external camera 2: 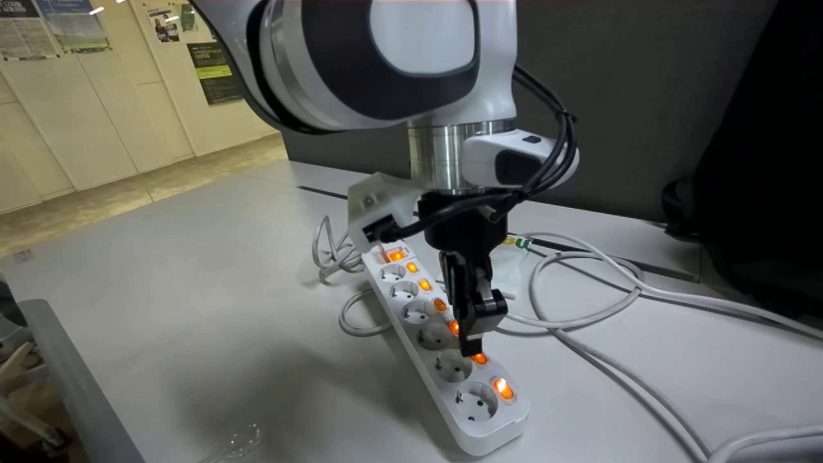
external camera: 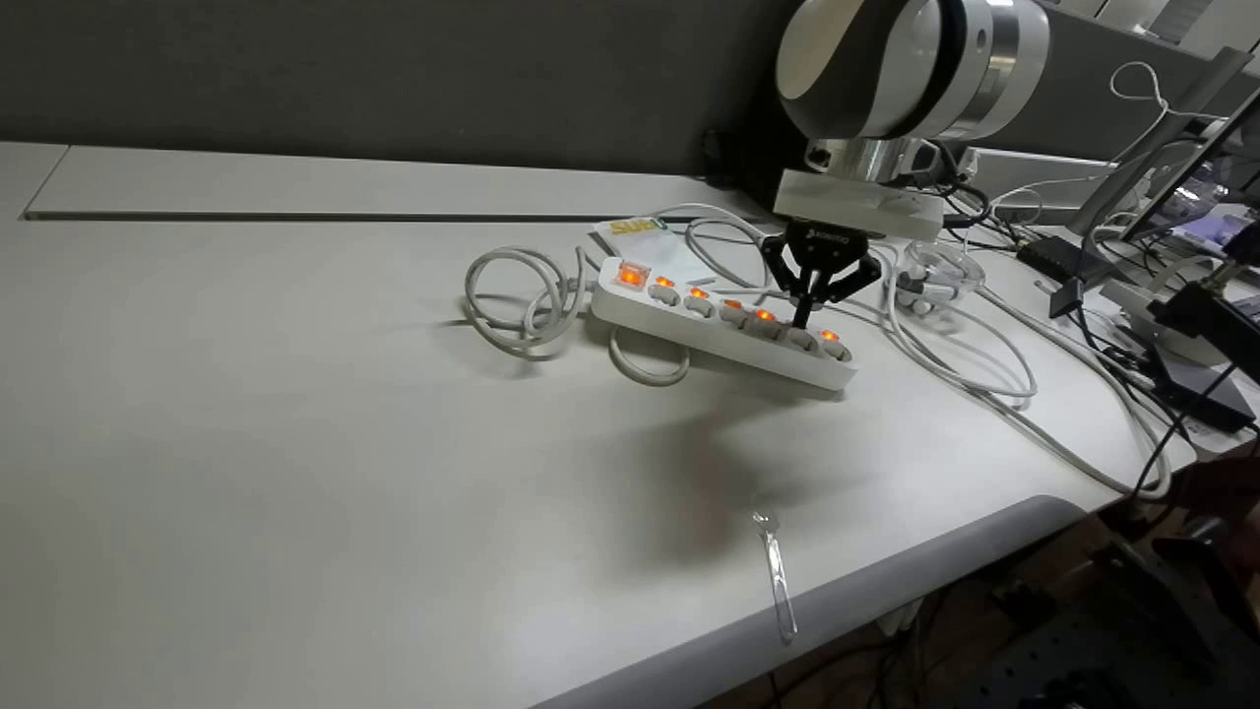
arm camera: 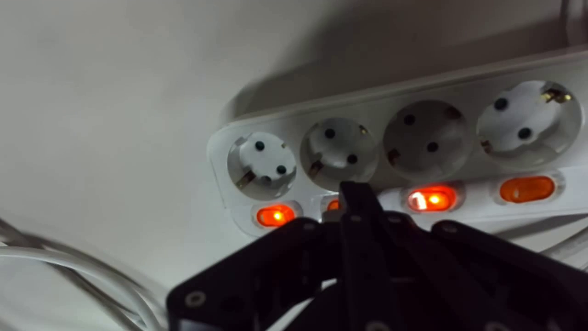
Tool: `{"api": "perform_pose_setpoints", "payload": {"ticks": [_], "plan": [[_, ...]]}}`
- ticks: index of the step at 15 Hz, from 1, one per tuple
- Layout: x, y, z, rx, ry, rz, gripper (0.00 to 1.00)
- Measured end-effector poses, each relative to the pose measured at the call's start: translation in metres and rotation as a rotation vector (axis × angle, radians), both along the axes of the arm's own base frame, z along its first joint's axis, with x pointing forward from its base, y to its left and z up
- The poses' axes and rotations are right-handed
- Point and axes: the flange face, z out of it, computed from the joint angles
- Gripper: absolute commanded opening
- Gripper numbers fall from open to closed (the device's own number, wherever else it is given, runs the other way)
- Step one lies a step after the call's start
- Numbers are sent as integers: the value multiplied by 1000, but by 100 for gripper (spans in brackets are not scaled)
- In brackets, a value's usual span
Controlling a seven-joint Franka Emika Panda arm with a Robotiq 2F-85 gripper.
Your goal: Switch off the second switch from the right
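Observation:
A white power strip (external camera: 724, 340) with a row of orange switches lies on the table. It also shows in an exterior view (external camera 2: 418, 350) and the wrist view (arm camera: 262, 120). The second switch from the strip's free end (external camera 2: 479, 359) shows orange, partly covered by my gripper (external camera 2: 471, 347); in the wrist view only a sliver of this switch (arm camera: 333, 205) shows. The end switch (arm camera: 275, 215) and the third switch (arm camera: 432, 198) glow; the fourth switch (arm camera: 527, 189) looks unlit. My gripper (external camera: 803, 317) is shut and empty, pointing down at the second switch; contact cannot be told.
Grey-white cables (external camera: 522, 305) coil beside the strip, and more cables (external camera 2: 578, 315) loop behind it. A clear plastic spoon (external camera: 776, 571) lies near the table's front edge. A clear plastic container (external camera: 935, 274) and electronics stand beyond the strip's free end. A dark partition (external camera: 394, 79) stands behind.

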Motion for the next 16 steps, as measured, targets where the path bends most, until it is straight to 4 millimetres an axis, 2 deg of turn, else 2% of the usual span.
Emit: {"api": "perform_pose_setpoints", "payload": {"ticks": [16], "plan": [[2, -6, 0, 0, -42, -30, 0]]}}
